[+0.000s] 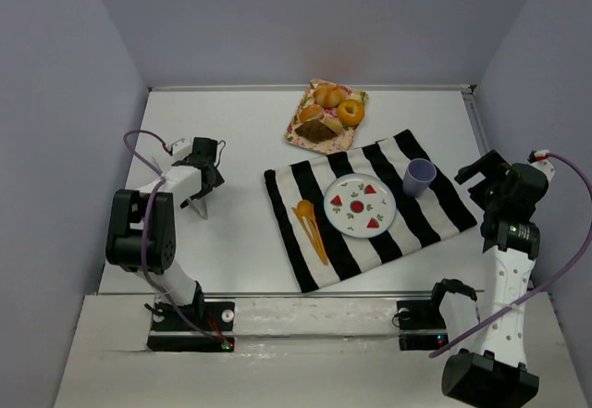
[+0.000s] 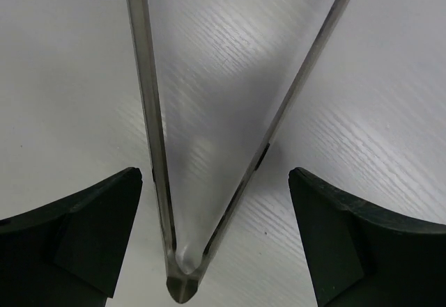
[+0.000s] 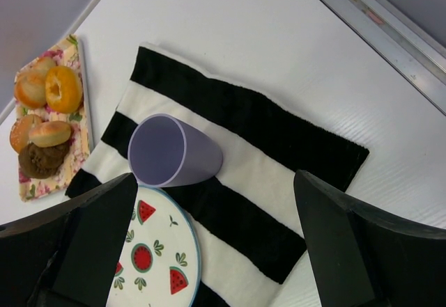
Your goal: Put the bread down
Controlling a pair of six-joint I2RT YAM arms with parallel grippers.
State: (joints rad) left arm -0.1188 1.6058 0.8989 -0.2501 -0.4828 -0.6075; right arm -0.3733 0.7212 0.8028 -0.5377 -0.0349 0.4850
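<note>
The bread is a dark brown rough chunk at the near edge of a floral tray at the back of the table, next to golden buns and a doughnut; it shows again as the bread at the left of the right wrist view. My left gripper is far from it at the table's left, open over metal tongs, whose V lies between the spread fingers without touching them. My right gripper hangs open at the right, above the cloth's edge, and holds nothing.
A black-and-white striped cloth carries a watermelon-patterned plate, a purple cup and orange cutlery. In the right wrist view the cup stands beside the plate. Walls enclose the table on three sides.
</note>
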